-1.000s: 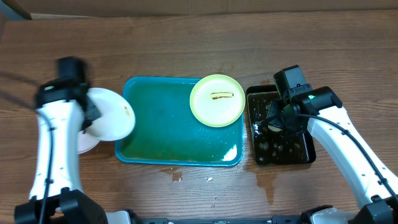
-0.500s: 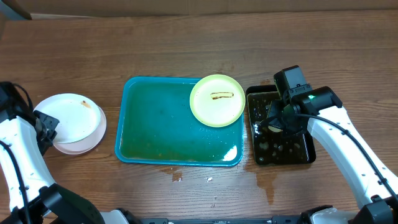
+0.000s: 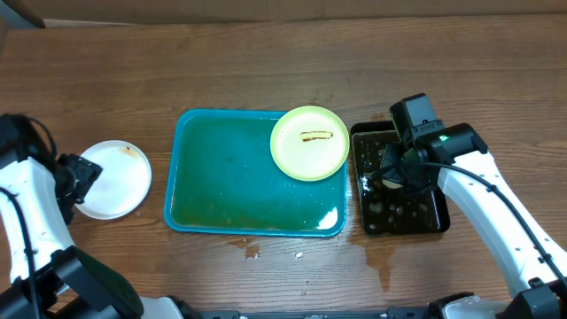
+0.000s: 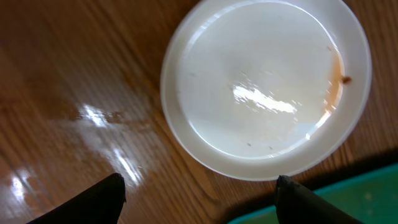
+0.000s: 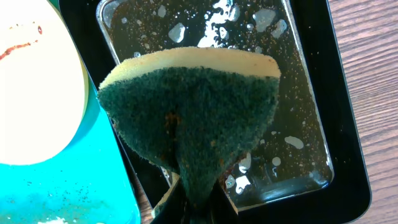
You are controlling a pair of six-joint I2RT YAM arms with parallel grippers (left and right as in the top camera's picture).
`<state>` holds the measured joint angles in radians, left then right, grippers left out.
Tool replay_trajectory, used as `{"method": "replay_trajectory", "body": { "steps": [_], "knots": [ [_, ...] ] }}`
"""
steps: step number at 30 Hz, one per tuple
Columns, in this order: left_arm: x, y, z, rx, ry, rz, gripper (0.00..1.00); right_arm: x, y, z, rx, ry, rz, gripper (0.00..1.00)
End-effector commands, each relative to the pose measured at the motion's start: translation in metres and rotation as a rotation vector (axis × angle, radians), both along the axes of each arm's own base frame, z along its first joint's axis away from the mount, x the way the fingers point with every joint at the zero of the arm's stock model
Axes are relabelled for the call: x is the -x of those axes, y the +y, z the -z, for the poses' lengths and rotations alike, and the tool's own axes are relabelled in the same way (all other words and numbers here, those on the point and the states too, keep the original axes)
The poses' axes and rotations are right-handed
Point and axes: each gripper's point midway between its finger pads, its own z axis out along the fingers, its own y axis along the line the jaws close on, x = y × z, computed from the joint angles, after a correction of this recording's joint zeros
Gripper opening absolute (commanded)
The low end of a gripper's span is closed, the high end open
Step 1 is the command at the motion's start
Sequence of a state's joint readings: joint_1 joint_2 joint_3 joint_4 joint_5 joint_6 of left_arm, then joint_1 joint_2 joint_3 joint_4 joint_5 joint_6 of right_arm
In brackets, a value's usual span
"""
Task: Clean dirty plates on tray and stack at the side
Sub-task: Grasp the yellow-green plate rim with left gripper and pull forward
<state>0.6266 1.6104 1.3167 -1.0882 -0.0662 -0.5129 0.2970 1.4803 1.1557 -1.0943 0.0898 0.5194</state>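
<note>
Plate (white) point(image 4: 261, 81) on table point(image 4: 62, 74) just ahead of L gripper point(image 4: 199, 186), fingers point(image 4: 93, 199) wide apart, holding nothing. R gripper point(image 5: 189, 205) clamped on sponge point(image 5: 193, 112) over black tray point(image 5: 348, 93); plate (yel-grn) point(image 3: 309, 143) on teal tray point(image 3: 221, 186) beside it.

Wooden table point(image 3: 266, 62) with white plate point(image 3: 111, 177), teal tray point(image 3: 221, 186), black water tray point(image 3: 390, 217) side by side

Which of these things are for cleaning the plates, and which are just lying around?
For the job: yellow-green plate with a brown smear, white plate, teal tray, sponge, black water tray.

Just lying about: water drops and a wet patch on the table.
</note>
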Motion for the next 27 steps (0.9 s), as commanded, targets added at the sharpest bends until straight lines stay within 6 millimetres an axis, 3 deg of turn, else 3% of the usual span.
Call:
{"method": "replay_trajectory", "body": {
  "steps": [1, 4, 10, 13, 17, 21, 22, 27],
  "knots": [
    [-0.034, -0.042, -0.008, 0.077, -0.079, 0.217, 0.77, 0.001, -0.003, 0.002, 0.016, 0.003, -0.002, 0.04],
    [-0.052, -0.079, -0.009, 0.091, -0.086, 0.378, 0.77, 0.001, -0.003, 0.002, 0.016, 0.002, -0.002, 0.04],
    [-0.091, -0.190, -0.016, 0.157, -0.179, 0.769, 0.78, 0.001, -0.003, 0.002, 0.016, 0.002, -0.002, 0.04],
    [-0.103, -0.238, -0.020, 0.159, -0.230, 0.908, 0.88, 0.001, -0.003, 0.002, 0.016, 0.002, -0.002, 0.04],
    [-0.115, -0.295, -0.020, 0.136, -0.286, 1.065, 0.86, 0.001, -0.003, 0.002, 0.016, 0.003, -0.002, 0.04],
    [-0.117, -0.335, -0.003, 0.170, -0.270, 1.105, 0.84, 0.002, -0.003, 0.002, 0.018, 0.006, -0.002, 0.04],
    [-0.115, -0.350, 0.015, 0.200, -0.233, 1.092, 0.84, 0.002, -0.003, 0.002, 0.017, 0.007, -0.002, 0.04],
    [-0.110, -0.378, 0.053, 0.245, -0.154, 1.092, 0.80, 0.002, -0.003, 0.002, 0.018, 0.007, -0.002, 0.04]
  ]
}}
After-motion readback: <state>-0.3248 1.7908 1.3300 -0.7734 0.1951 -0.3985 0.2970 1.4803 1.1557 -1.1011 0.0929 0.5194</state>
